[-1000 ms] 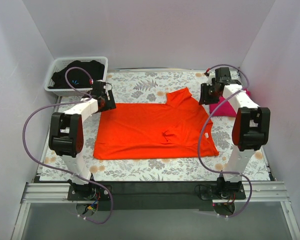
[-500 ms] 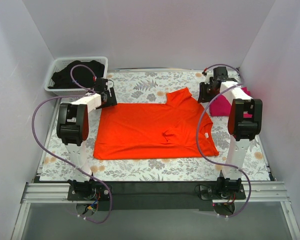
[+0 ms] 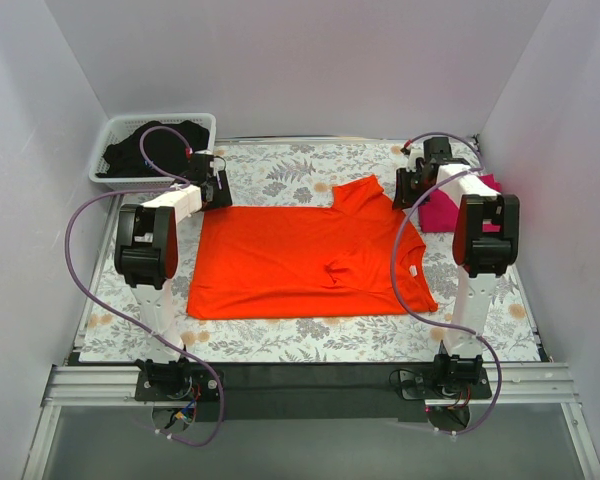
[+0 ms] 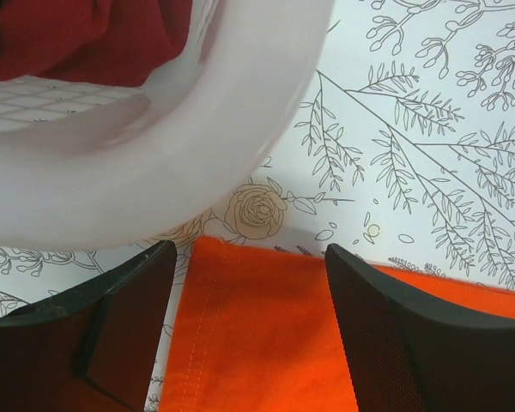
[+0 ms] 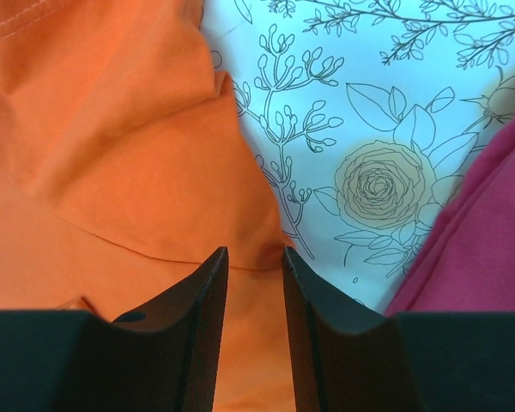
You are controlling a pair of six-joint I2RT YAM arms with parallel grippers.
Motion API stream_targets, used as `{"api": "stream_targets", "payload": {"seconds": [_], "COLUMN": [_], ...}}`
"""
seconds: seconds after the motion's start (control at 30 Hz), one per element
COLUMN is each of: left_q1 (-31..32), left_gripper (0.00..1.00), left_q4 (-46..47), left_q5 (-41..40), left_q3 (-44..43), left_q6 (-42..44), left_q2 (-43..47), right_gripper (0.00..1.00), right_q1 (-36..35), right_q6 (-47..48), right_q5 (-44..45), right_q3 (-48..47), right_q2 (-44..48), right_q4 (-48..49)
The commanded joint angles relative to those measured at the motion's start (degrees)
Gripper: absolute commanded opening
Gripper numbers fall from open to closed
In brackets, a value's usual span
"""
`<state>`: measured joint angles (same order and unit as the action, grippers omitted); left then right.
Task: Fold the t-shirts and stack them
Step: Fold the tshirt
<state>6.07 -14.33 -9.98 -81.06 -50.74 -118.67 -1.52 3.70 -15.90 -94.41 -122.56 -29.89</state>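
Flowery tablecloth point(image 3: 280, 170), bright orange cloth t-shirt point(image 3: 300, 260) flat in the middle, magenta-pink cloth t-shirt point(image 3: 438, 216) folded at right, left gripper point(image 4: 249, 249) wide open over orange corner, right gripper point(image 5: 254, 251) nearly closed, holding nothing

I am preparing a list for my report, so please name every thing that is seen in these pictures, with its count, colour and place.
orange t-shirt: one, bright orange, spread flat in the middle of the table.
magenta t-shirt: one, magenta-pink, folded at the far right.
basket: one, white, far left corner.
dark cloth: one heap, inside the basket.
table cover: one, white with a floral print, under the shirts.
cables: two, purple, one along each arm.
left arm: one, white and black; left fingers apart over the orange t-shirt's far left corner.
right arm: one, white and black; right fingers narrowly apart over the orange t-shirt's far right edge.
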Motion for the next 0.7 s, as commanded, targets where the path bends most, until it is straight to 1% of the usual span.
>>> {"api": "stream_targets", "payload": {"seconds": [0.0, 0.17, 0.27, 0.47, 0.53, 0.67], "left_q1": [-0.6, -1.1, -1.6, -1.9, -1.9, -1.9], "left_gripper": [0.65, 0.66, 0.66, 0.65, 0.64, 0.63], "left_q4": [1.8, 3.2, 3.4, 3.9, 3.8, 3.4], "left_q5": [-0.3, -0.7, -0.4, 0.5, 1.2, 3.1], "left_q3": [0.0, 0.5, 0.5, -0.6, -0.7, 0.6], "left_q6": [1.6, 3.5, 3.7, 4.4, 4.6, 4.8], "left_q2": [1.9, 2.3, 2.2, 0.6, 0.4, 0.7], "right_gripper": [0.34, 0.34, 0.34, 0.33, 0.31, 0.3], "right_q1": [0.0, 0.0, 0.0, 0.0, 0.0, 0.0], "right_q6": [1.0, 1.3, 1.3, 1.2, 1.1, 1.2], "right_q5": [-1.3, -0.5, 2.1, 1.6, 0.9, 1.0], "right_q3": [-2.1, -2.2, -1.9, -1.6, -1.2, -0.9], "right_q2": [-1.2, -2.5, -2.2, -1.9, -1.9, -1.6], "right_q4": [0.8, 1.0, 1.2, 1.6, 1.9, 1.9]}}
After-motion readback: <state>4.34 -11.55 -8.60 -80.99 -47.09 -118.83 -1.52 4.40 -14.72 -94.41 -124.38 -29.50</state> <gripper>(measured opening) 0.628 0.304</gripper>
